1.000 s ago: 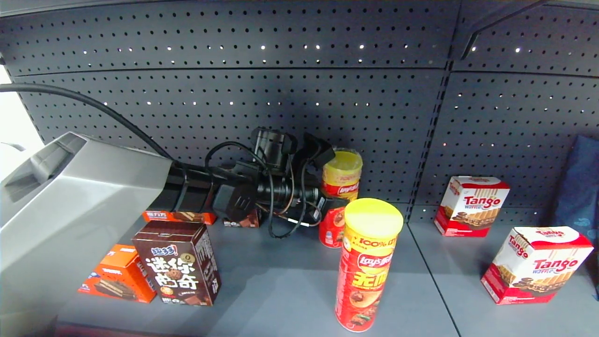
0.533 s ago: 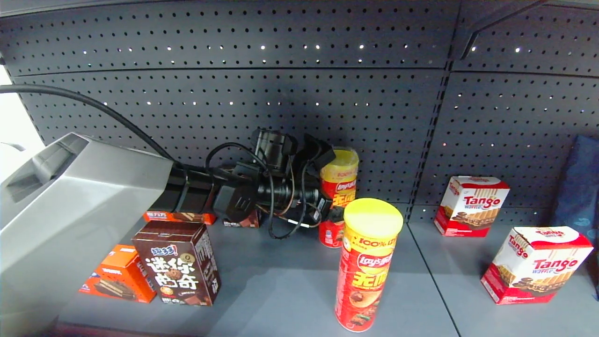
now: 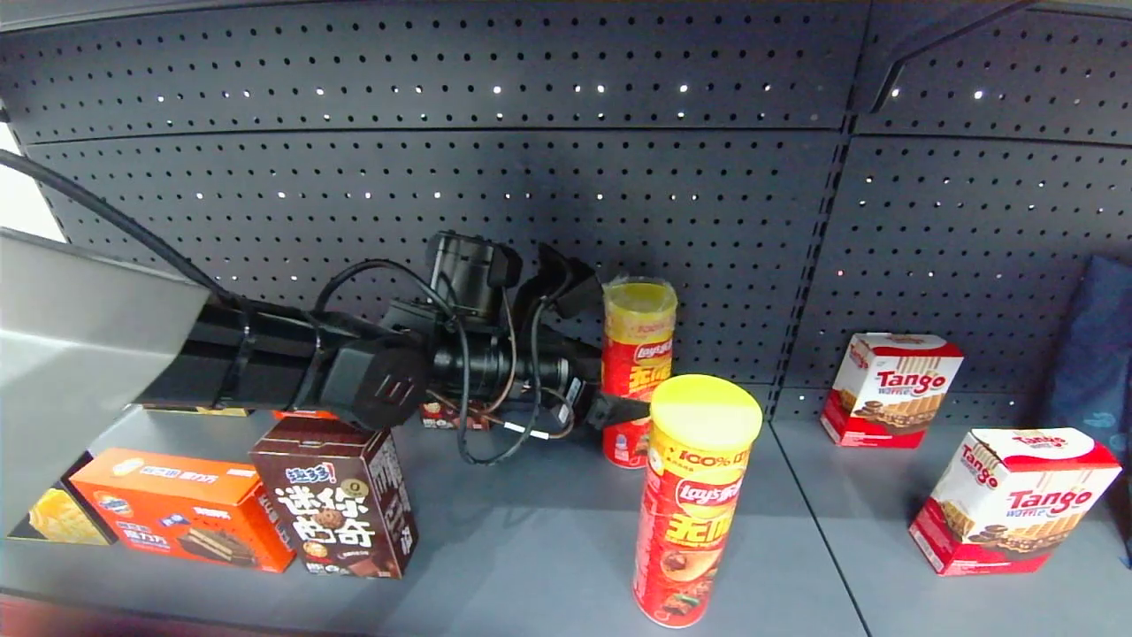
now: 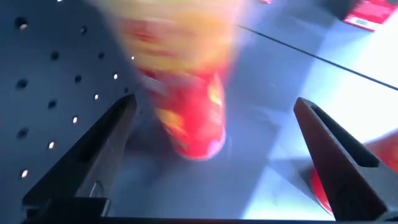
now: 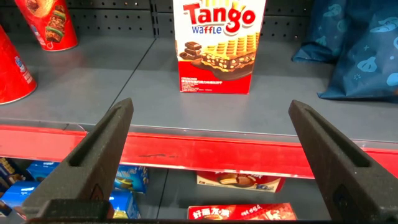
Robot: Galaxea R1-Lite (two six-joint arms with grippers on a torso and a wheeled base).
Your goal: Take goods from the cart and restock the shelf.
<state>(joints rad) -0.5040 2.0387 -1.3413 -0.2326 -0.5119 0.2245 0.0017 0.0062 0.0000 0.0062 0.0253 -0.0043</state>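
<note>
Left wrist view first: the left pincer [image 4: 214, 102] is spread wide, its two dark fingers [image 4: 93, 162] well apart. The far chip can [image 4: 189, 118] shows blurred between them, with a gap on either side, so nothing is gripped.

From the head view, that left pincer [image 3: 617, 349] comes in from the left at the far side of the shelf [image 3: 548, 531]. One finger sits up by the can's lid and the other lies low across its front. I cannot tell whether the low one touches.

The far chip can [image 3: 638, 372] stands upright, long axis vertical and yellow lid on top, close against the dark pegboard [image 3: 531, 203]. Just nearer and a little to the right, the near chip can [image 3: 699, 500] also stands upright, apart from the pincer. On the near left are a brown cookie box [image 3: 340, 495] and, beside it, a flat orange box [image 3: 181, 518].

The right pincer [image 5: 209, 107] is also wide open and holds nothing. It hangs in front of the shelf's red front edge [image 5: 186, 149] and faces a wafer box [image 5: 217, 43], with blue bags [image 5: 360, 43] to the right.
</note>
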